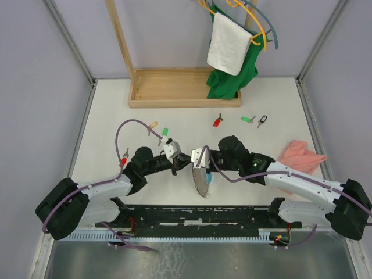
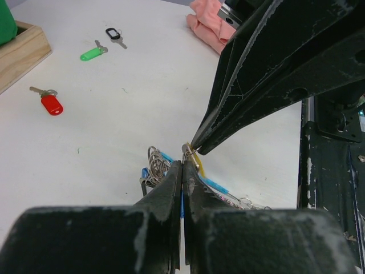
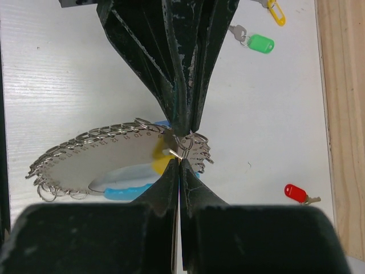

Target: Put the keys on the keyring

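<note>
The keyring [image 1: 203, 181] is a grey metal loop edged with several small rings and a light-blue part. It hangs between my two grippers above the table, and also shows in the right wrist view [image 3: 102, 157] and the left wrist view [image 2: 157, 160]. My left gripper [image 1: 179, 160] [image 2: 182, 165] is shut on the keyring's edge. My right gripper [image 1: 197, 158] [image 3: 179, 162] is shut on a yellow-tagged key [image 3: 162, 158] [image 2: 197, 162] at a small ring, tip to tip with the left fingers [image 3: 182, 114]. Loose keys lie beyond: yellow [image 1: 153, 124], green [image 1: 165, 132], red [image 1: 217, 121].
More keys lie about: green [image 1: 249, 119], black [image 1: 263, 121] and red [image 1: 124, 156] by the right arm. A pink cloth [image 1: 302, 156] lies at the right. A wooden rack base [image 1: 186, 87] stands at the back, with a green garment [image 1: 232, 75] and a white towel [image 1: 228, 43] hanging above it.
</note>
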Tool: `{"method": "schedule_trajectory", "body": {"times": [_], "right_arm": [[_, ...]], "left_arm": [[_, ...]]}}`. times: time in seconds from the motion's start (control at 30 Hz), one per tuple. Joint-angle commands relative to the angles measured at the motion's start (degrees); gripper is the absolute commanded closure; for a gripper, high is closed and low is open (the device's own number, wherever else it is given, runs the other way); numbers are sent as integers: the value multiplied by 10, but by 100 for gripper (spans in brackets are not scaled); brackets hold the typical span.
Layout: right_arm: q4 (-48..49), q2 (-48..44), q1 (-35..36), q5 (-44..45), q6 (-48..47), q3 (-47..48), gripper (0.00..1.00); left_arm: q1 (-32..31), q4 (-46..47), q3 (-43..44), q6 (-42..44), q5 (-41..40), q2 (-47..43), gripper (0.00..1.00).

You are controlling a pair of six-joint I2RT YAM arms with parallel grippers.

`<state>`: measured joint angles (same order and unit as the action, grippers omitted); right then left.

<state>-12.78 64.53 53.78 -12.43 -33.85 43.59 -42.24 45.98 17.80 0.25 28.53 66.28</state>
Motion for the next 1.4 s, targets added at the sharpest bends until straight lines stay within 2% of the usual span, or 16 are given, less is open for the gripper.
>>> {"method": "schedule_trajectory", "body": {"times": [0.0, 0.27, 0.47, 0.7, 0.87, 1.03, 1.37], "right_arm": [[72, -1, 1, -19, 50, -34, 99], [88, 11, 3, -4, 28, -32, 99], [14, 8, 2, 10, -33, 29, 99], [-75, 25, 2, -10, -98, 102, 99], [-123, 39, 3, -36, -116, 134, 99], [-140, 36, 3, -51, -137, 142, 99], [-163, 40, 3, -53, -158, 162, 99]], "left_arm": [[3, 93, 3, -31, -30, -7, 97], [2, 118, -11, -39, -50, -8, 97], [2, 84, -10, -19, -38, -17, 97], [2, 54, -15, 6, -25, -33, 74], [3, 38, -4, 26, -5, -31, 64], [2, 30, 3, 47, 6, -25, 60], [2, 5, 30, 65, 92, 0, 61]]}}
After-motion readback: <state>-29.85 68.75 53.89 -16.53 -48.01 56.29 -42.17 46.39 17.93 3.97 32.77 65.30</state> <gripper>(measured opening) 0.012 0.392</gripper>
